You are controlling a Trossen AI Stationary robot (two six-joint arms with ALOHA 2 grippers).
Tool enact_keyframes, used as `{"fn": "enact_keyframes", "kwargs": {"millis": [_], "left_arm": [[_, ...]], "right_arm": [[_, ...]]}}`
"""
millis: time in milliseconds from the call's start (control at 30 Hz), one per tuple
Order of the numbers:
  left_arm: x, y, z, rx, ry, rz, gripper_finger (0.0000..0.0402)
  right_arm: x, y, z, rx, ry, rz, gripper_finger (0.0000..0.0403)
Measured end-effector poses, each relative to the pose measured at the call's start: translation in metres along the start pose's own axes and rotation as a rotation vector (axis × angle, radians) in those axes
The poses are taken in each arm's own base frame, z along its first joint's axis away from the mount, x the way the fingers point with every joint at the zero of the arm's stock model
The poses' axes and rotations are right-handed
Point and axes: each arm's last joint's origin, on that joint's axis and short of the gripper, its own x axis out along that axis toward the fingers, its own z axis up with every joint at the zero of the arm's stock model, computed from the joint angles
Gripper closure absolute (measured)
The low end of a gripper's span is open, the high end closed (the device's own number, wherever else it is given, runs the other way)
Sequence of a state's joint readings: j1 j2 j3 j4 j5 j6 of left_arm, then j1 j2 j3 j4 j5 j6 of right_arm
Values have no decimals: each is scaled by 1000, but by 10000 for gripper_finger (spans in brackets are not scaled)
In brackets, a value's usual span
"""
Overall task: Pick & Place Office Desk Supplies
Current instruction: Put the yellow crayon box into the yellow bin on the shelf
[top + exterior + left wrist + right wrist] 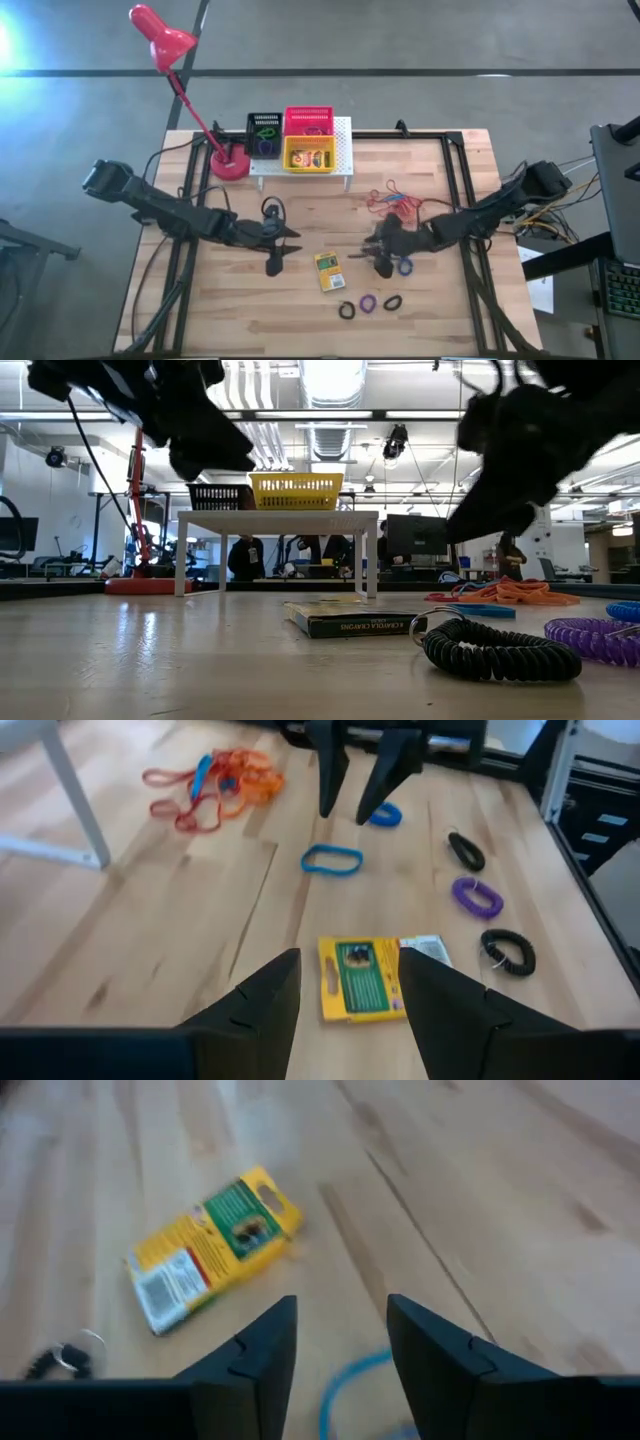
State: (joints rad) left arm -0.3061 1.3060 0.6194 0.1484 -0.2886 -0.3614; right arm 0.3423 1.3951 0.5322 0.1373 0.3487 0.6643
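Note:
A yellow-green crayon box lies flat on the table between my two grippers. My left gripper hovers open just left of it, and the box shows ahead between its fingers. My right gripper hovers open to the box's right, over a blue ring. In the left wrist view the right gripper stands with fingers apart beside that ring. A blue band lies nearby. Red-orange rubber bands lie in a heap farther back.
Black, purple and black rings lie near the front edge. Black, red and yellow mesh baskets sit on a white stand at the back. A red lamp stands left of it.

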Motion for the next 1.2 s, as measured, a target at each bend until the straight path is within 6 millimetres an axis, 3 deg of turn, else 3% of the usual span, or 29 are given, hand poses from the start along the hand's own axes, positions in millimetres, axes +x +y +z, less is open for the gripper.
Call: {"fn": "enact_keyframes", "kwargs": {"millis": [500,800,1033,1200], "left_arm": [[-3,-9,-8,-180,-10,-39,229],[-5,-16,-9,-172,-41,-29,229],[-5,-16,-9,-169,-45,-27,229],[-5,-15,-9,-165,-51,-18,229]], "right_arm": [[86,-17,56,-67,156,257,225],[122,-25,62,-110,304,372,234],[135,-23,61,-120,381,463,274],[133,-20,62,-135,394,491,340]]}}
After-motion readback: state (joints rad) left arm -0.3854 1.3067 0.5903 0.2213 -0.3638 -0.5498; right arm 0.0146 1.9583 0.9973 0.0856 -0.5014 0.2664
